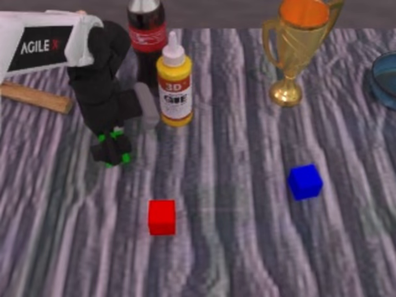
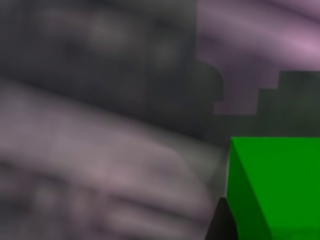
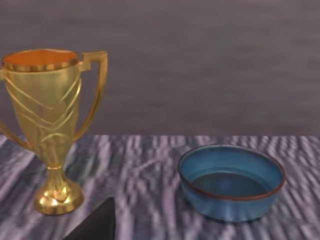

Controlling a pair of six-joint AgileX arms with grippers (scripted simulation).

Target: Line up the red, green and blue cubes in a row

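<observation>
Spanning every view, the purple-grey grained table [image 1: 247,247] carries everything. Largest on it: my left arm [image 1: 49,40], white-cased, reaching in from the top view's upper left, black wrist angled down toward the table's left half.

Gold trophy cup [image 1: 296,43], upright at the far edge, right of centre; orange inside. The right wrist view shows it [image 3: 50,125] beside a blue bowl [image 3: 231,181], shallow, apart from the cup. From above, only the bowl's rim [image 1: 385,77] shows at the right edge.

Cola bottle [image 1: 146,31], dark with a red label, at the far edge just behind a yellow squeeze bottle [image 1: 174,83] with a white cap. Both upright, close beside the left arm.

Wooden handle [image 1: 34,97], lying flat at the far left, partly under the arm.

Left gripper [image 1: 111,148], low over the table, left of centre, fingers closed around the green cube [image 1: 125,158]; only green slivers show past the black fingers from above. Left wrist view: cube face [image 2: 275,190] fills the near corner.

Red cube [image 1: 162,217], on the table, near and to the right of the left gripper, not touching.

Blue cube [image 1: 304,181], right half, well apart from red.

Right arm: out of the top view; whether its gripper is open, I cannot tell.
</observation>
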